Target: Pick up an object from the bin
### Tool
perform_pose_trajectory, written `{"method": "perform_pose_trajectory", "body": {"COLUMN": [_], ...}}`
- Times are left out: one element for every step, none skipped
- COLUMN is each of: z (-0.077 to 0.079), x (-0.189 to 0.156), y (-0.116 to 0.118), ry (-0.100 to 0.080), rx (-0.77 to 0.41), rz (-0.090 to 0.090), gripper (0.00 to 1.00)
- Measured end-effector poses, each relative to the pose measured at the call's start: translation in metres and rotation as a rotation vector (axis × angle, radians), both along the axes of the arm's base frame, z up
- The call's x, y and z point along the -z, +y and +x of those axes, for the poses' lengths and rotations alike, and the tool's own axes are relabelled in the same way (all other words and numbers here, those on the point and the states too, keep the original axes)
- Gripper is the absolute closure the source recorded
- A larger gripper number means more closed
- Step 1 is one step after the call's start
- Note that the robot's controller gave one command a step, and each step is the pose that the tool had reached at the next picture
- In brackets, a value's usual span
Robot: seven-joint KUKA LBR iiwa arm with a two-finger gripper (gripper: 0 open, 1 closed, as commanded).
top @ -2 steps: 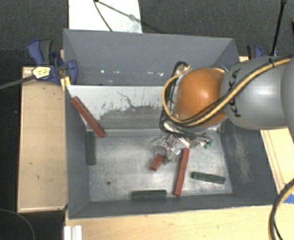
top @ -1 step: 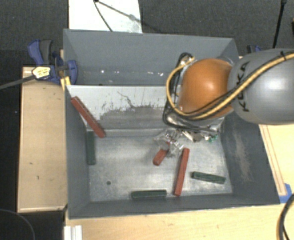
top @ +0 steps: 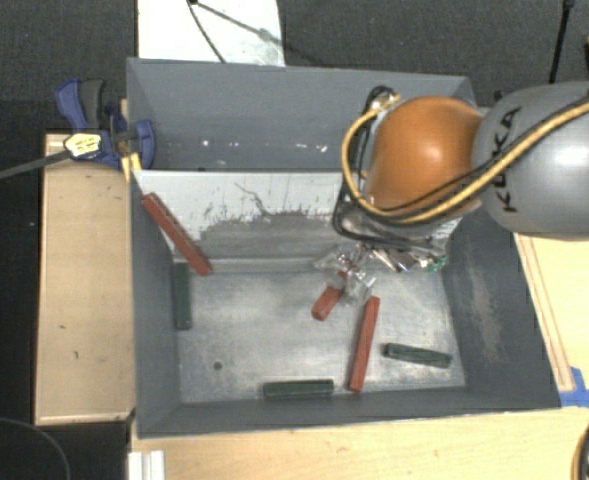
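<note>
short red block (top: 325,304) lies tilted near the middle of the bin (top: 254,333), right at the tip of the gripper (top: 354,279), which hangs low probably to take it, though whether it is spread or pressed together i cannot tell.

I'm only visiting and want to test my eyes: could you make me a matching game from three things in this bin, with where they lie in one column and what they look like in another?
Things:
1. thing leaning in the back left corner
2. thing along the front wall
3. thing nearest the middle

Looks:
a. dark green stick
b. short red piece
c. long red stick

Pairs: 1-c, 2-a, 3-b.
</note>
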State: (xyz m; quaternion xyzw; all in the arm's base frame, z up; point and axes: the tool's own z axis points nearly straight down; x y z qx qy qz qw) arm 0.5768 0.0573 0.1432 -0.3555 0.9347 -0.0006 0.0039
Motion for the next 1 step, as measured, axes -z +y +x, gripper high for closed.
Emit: {"method": "perform_pose_trajectory", "body": {"z": [0.0018], "x": [-0.0347], "y": [0.0003], "ry": [0.000], "rx": [0.010], "rz": [0.000], "gripper": [1.00]}}
